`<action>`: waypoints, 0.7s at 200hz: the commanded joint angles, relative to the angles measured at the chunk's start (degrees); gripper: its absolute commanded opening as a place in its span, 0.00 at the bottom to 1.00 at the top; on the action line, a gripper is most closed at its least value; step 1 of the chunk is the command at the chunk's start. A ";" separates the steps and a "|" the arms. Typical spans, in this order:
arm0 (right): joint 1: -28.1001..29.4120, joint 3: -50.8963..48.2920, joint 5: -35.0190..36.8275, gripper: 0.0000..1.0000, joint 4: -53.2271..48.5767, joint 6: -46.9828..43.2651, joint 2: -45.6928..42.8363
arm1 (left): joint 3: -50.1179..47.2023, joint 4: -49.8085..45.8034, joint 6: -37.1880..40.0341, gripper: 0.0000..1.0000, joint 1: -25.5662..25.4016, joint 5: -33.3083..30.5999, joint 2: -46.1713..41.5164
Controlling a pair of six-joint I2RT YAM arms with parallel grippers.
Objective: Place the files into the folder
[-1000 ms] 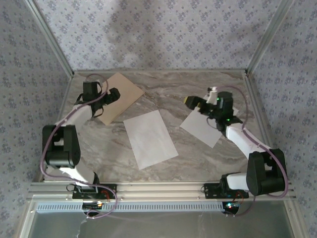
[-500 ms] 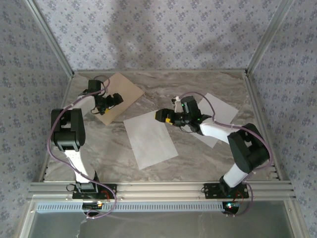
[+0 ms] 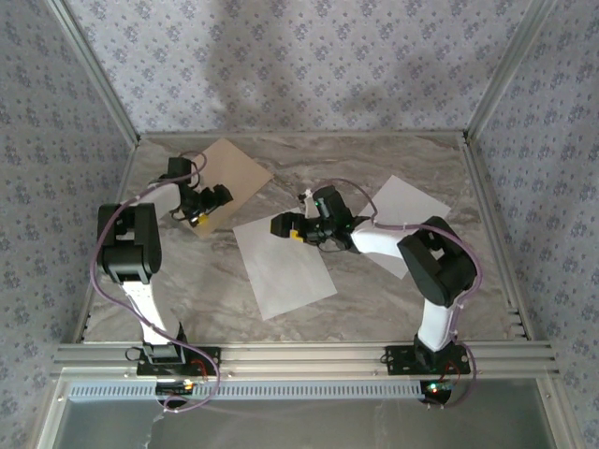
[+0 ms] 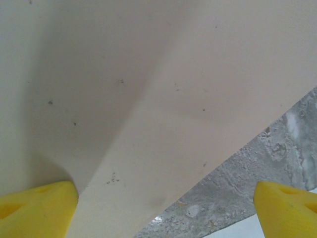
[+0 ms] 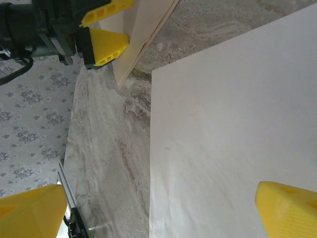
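Both sets released, nothing grasped. The left fingers (image 4: 37, 208) are spread wide over the flat tan-brown cardboard folder (image 4: 148, 99), whose edge runs diagonally between the tips. The right fingers (image 5: 290, 208) are spread wide above one plain white rectangular paper sheet (image 5: 233, 124) on the grey marble desk (image 5: 104, 148), with the folder just ahead of them. A second white paper sheet (image 3: 404, 210) lies behind the right fingers, under that arm
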 commanded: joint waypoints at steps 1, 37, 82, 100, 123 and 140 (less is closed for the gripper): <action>0.14 1.83 0.88 1.00 0.54 1.08 1.29 | -2.68 -4.26 -1.25 0.93 -0.78 2.26 -0.65; 0.18 2.62 1.53 1.00 -0.91 0.32 1.17 | -0.04 -8.40 0.95 0.91 -1.28 -0.36 -2.20; 0.19 3.07 2.48 1.00 -2.14 -0.78 1.16 | 7.27 -13.52 2.40 0.90 -1.41 -2.47 -1.91; 0.15 3.24 3.18 1.00 -3.37 -1.65 1.16 | 7.82 -13.88 2.34 0.89 -2.72 -1.58 -1.75; -0.18 3.30 3.66 1.00 -4.78 -2.57 1.16 | 7.79 -15.04 2.27 0.82 -4.12 -1.07 -1.24; -0.50 3.32 3.76 1.00 -5.86 -3.32 1.07 | 7.16 -15.37 2.18 0.78 -4.74 -0.42 -1.31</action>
